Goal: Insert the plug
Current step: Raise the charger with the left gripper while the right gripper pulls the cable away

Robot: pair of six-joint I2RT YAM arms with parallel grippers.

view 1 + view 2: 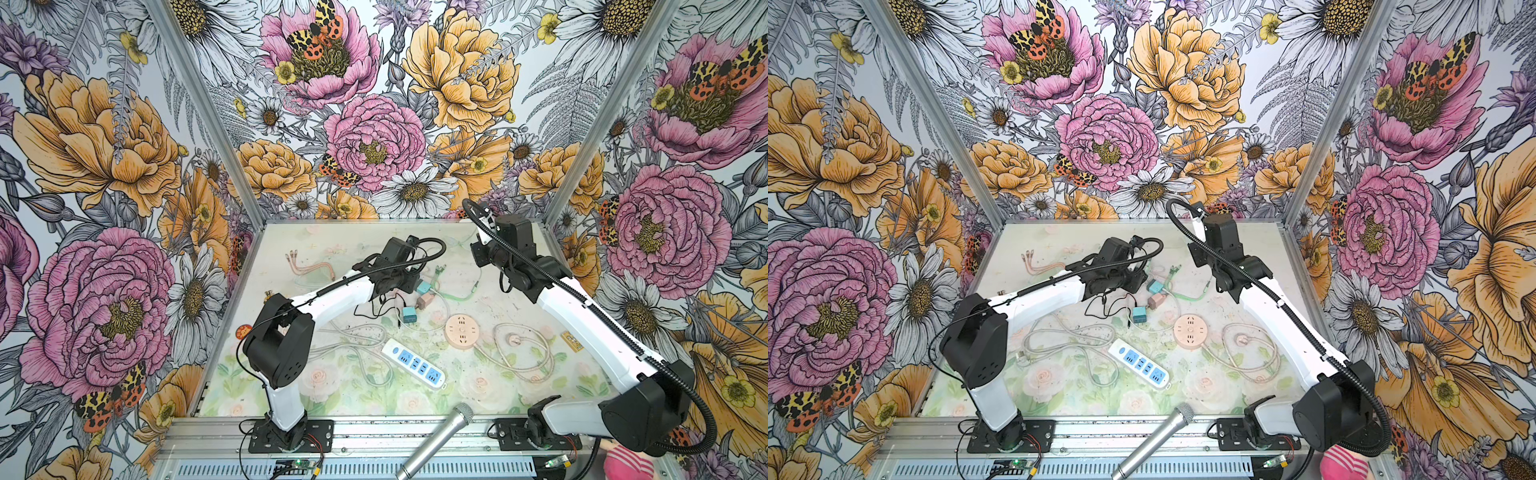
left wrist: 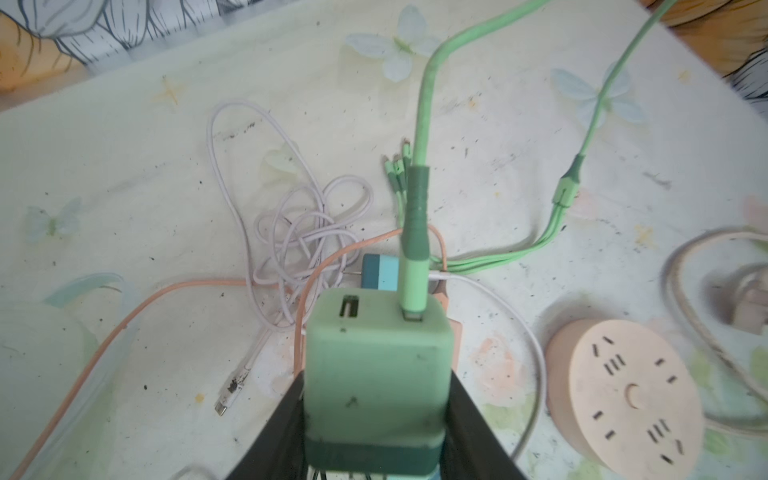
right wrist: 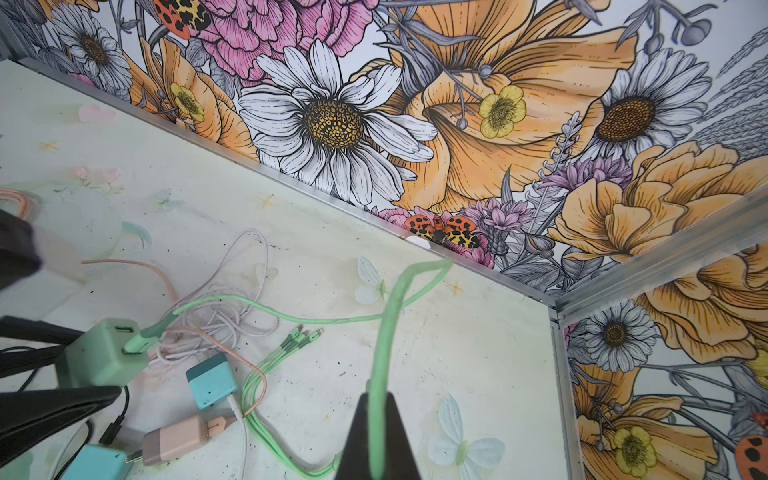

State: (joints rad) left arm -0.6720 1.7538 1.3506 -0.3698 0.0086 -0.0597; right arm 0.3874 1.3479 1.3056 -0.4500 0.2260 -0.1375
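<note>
In both top views the bench (image 1: 519,399) was strewn with cables. A white power strip (image 1: 413,365) lay near the front, and a round pink socket (image 1: 461,331) sat just beside its far end. The left arm (image 1: 332,297) reached in towards the middle. The right arm (image 1: 1266,320) stretched towards the back. Both wrists hid their own grippers, so from up there I could not tell what either one held.

The left wrist view settled it. The left gripper (image 2: 376,399) was clamped on a green charger (image 2: 374,340), with one black finger pressed to each side of the cube. The green plug (image 2: 413,286) stood in one of the two slots on the charger's face, and its green cable (image 2: 428,104) ran away over the bench. A small blue adapter (image 2: 380,272) lay just beyond the charger.

In the right wrist view the right gripper (image 3: 376,411) was pinched tight on that green cable. From there the cable looped over to the plug in the charger. A pink adapter (image 3: 174,444) lay close by.
</note>
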